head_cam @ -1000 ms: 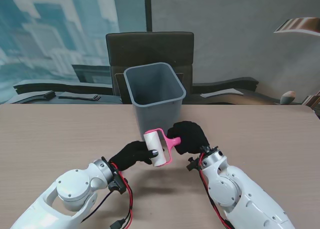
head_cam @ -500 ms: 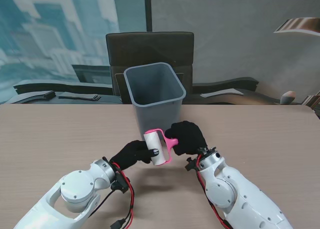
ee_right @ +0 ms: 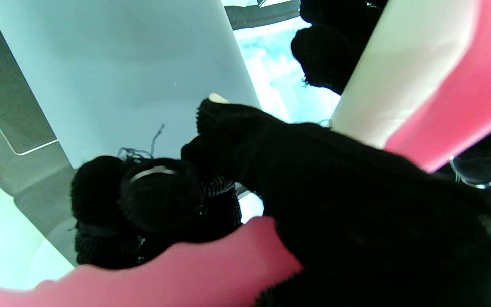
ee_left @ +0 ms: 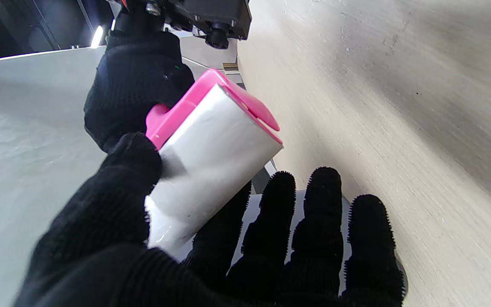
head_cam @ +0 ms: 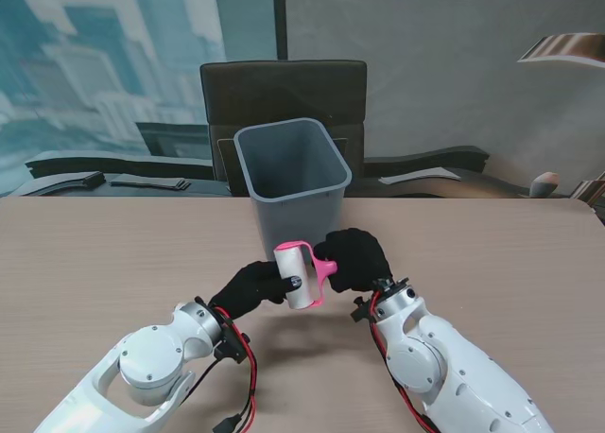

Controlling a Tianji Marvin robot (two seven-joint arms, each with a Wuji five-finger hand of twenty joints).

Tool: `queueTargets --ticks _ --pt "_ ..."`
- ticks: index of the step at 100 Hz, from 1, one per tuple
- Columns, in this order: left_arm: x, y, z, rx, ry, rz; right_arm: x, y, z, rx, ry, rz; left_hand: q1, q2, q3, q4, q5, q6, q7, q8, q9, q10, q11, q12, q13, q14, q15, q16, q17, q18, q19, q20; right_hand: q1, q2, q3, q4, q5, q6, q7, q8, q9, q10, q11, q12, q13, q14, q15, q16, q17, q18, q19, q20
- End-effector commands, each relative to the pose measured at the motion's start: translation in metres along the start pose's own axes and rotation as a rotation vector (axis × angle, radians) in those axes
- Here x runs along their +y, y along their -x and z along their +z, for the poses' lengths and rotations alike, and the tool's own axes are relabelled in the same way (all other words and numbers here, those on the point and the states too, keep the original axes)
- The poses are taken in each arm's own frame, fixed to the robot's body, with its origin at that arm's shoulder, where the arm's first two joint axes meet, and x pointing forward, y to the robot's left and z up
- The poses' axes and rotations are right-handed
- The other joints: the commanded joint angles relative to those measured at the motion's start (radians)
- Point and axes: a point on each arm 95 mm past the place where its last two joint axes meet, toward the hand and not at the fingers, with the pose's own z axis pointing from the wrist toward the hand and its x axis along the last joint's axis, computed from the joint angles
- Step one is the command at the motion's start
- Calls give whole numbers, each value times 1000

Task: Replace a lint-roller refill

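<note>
Bin (head_cam: 292, 173) just beyond hand-held lint roller (head_cam: 299, 276).

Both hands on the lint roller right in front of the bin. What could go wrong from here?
1. The left hand seems to grip the white roll by thumb and one finger only; the other fingers are splayed, so it may slip when pulled.
2. The right hand holds the pink handle in mid-air; a freed roll may drop onto the table, not into the bin.

Grey bin (head_cam: 291, 182) blocks passage at twelve o'clock from both hands; bare table (head_cam: 104, 253) lies open at nine and three.
</note>
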Motion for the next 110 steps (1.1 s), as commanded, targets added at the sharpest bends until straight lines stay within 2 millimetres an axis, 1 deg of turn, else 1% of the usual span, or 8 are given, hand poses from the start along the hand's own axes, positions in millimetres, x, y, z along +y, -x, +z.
queueTargets --ticks 1,42,72,81,90,97,102,110 --pt "6 -4 0 10 31 -5 -2 -4 2 4 -7 8 10 -27 -9 14 -3 -31 -14 -9 -14 -14 6 8 -22 -25 9 4 -8 -12 32 13 120 66 265 95 40 -13 64 6 24 -8 36 -35 41 -92 -8 -9 0 2 29 -12" --pt "11 -6 4 -4 2 14 -7 -10 3 11 -13 34 59 -32 95 16 47 -61 118 51 88 -22 68 31 62 -15 82 27 39 -5 102 16 120 65 265 101 41 -13 60 -1 28 -9 33 -43 41 -91 -7 -14 5 2 36 -18" --pt "14 -14 7 14 -176 -4 -11 -15 4 25 -17 54 385 -67 187 24 134 -114 461 -17 375 -39 86 124 281 -11 267 14 192 5 354 -19 115 70 265 104 32 -6 43 -16 23 -9 22 -56 41 -85 -32 -34 6 0 38 -23" --pt "14 -16 6 40 -206 -17 -13 -16 4 32 -29 68 415 -57 190 22 130 -120 491 -13 395 -37 90 125 306 -16 290 9 215 -1 388 -24 107 91 265 70 15 12 8 -51 11 -11 5 -90 32 -72 -87 -63 -4 8 23 -34" --pt "13 -18 5 71 -215 -17 -15 -15 4 36 -52 74 432 -48 177 26 109 -140 544 6 395 -43 131 165 312 -26 331 16 219 -9 416 -37 104 98 261 -61 -31 42 -59 -117 -24 -8 -32 -150 -6 -64 -186 -91 -35 18 -17 -61" --pt "13 -18 4 90 -209 -9 -15 -12 3 37 -72 66 435 -46 176 36 87 -153 591 24 391 -45 166 217 314 -26 368 36 220 -11 430 -41 63 201 121 -46 -91 64 -118 -173 -82 -1 -61 -194 -61 -68 -271 -86 -73 -37 -70 -17" --pt "13 -18 3 98 -203 2 -15 -10 3 37 -83 63 429 -49 183 49 68 -160 627 38 386 -46 183 262 311 -27 393 54 216 -13 436 -42 15 282 -10 -8 -188 70 -73 -330 -138 11 -90 -214 -115 -57 -336 -82 -105 -65 -169 187" --pt "13 -18 4 108 -200 25 -14 -6 2 30 -102 64 414 -54 206 74 34 -170 681 63 382 -49 199 326 306 -29 427 83 212 -18 444 -41 -71 377 -226 19 -347 92 53 -488 -216 19 -135 -238 -199 -57 -430 -81 -174 -56 -232 199"
